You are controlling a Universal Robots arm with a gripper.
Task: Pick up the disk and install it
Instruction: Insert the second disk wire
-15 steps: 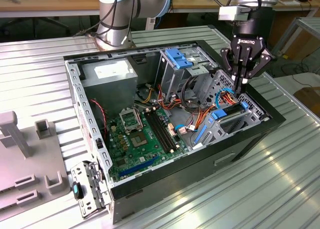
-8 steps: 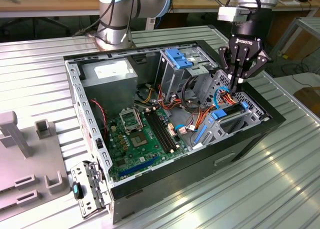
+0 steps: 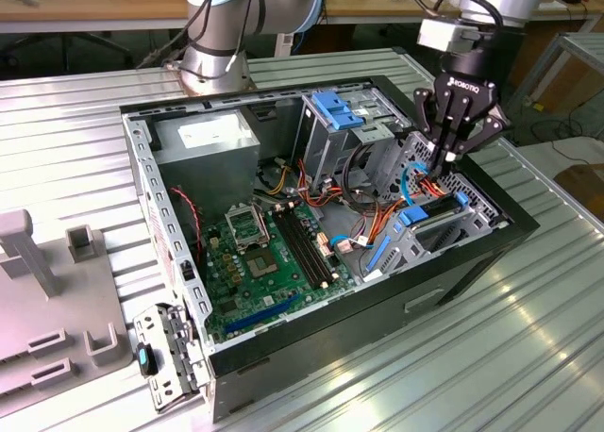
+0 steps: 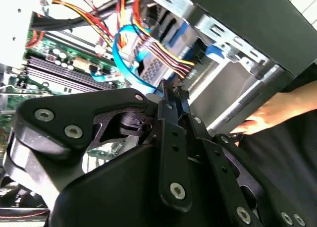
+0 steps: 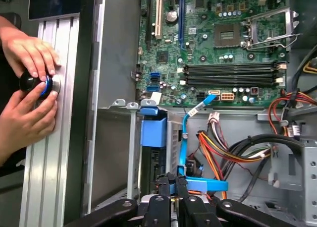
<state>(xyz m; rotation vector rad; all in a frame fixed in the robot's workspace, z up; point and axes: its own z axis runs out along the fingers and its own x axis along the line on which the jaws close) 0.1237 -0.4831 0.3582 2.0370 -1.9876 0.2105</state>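
The ribbed metal worktop (image 3: pixel 528 328) carried the open computer case (image 3: pixel 170 215), laid on its side so the bays faced up. At about three o'clock inside it, the disk (image 3: pixel 432 212) sat in its bay, blue rails showing. The tool (image 3: pixel 451 155) hung just above, fingers drawn narrow, apparently pressing or gripping the disk's edge; which, I cannot tell.

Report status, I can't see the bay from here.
Black gripper down at the drive cage. Dark-grey rectangular disk with blue rails lies in the cage below. Orange-yellow wires and thin blue cable crowd the gripper.
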